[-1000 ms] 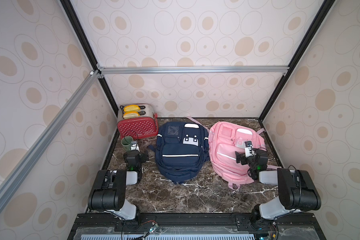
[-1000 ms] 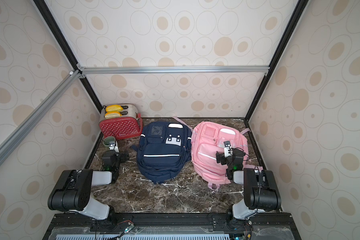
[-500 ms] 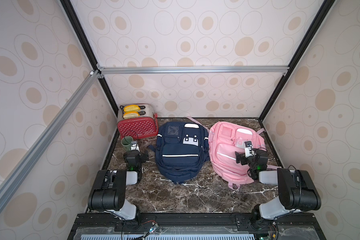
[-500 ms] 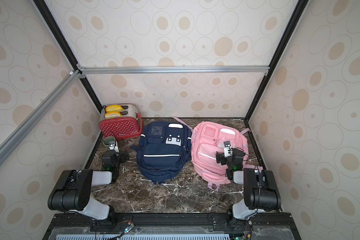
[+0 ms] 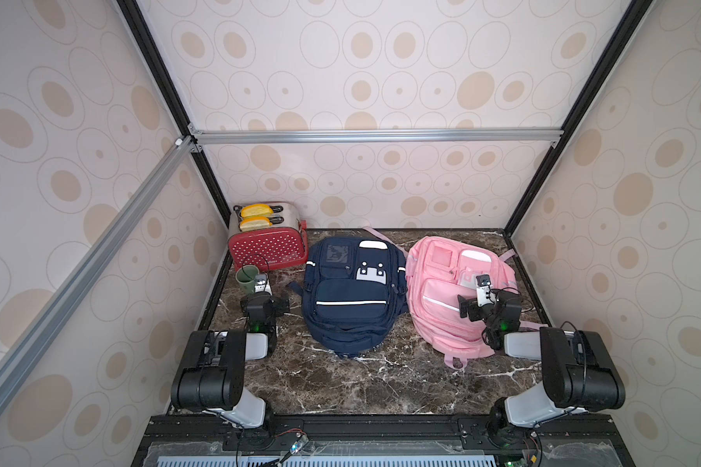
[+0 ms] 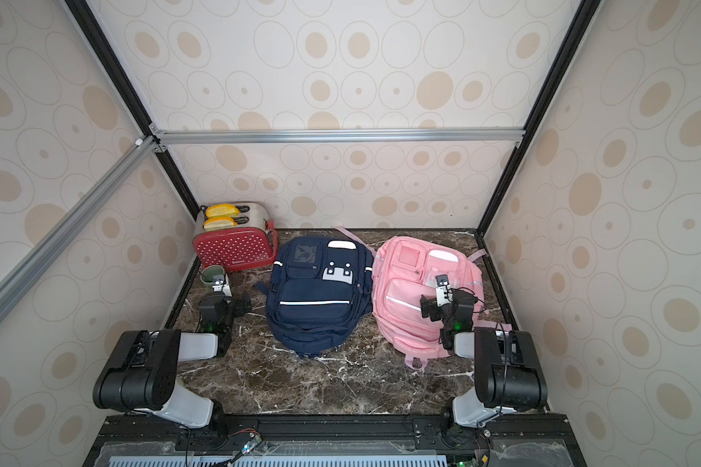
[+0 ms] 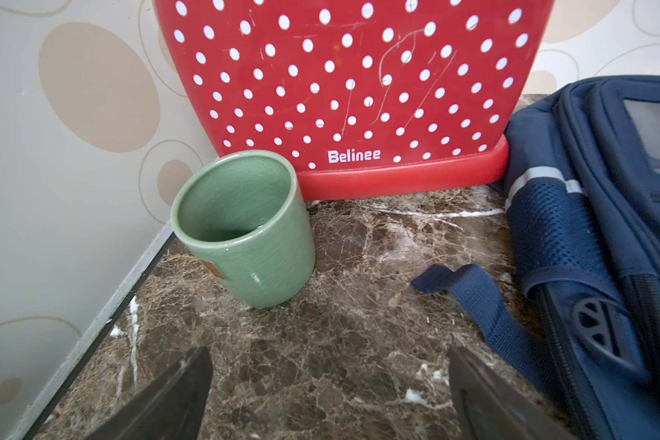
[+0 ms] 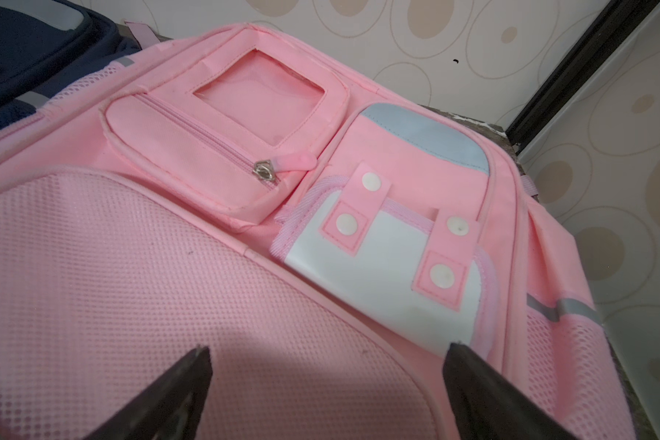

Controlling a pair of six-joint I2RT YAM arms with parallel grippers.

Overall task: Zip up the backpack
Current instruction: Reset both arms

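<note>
right claw (image 8: 326, 346): wide open, holding nothing, over the pink backpack (image 5: 432, 295) | pink backpack: flat on the table (image 5: 381, 384), just beside the blue backpack (image 5: 351, 299) | left claw (image 7: 328, 352): wide open, empty, near the green cup (image 7: 244, 228) by the red toaster (image 5: 266, 246)

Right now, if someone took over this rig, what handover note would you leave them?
Left gripper: open, empty, low over the table, facing the green cup and red toaster.
Right gripper: open, empty, over the front of the pink backpack.
Navy backpack lies flat mid-table, with the pink one beside it on the robot's right.
Done: no zipper pull gripped yet.
Left: these views don't show which zipper is open. The pink pocket's zipper pull lies ahead of the right gripper. Find the open one, grip its pull and close it.
</note>
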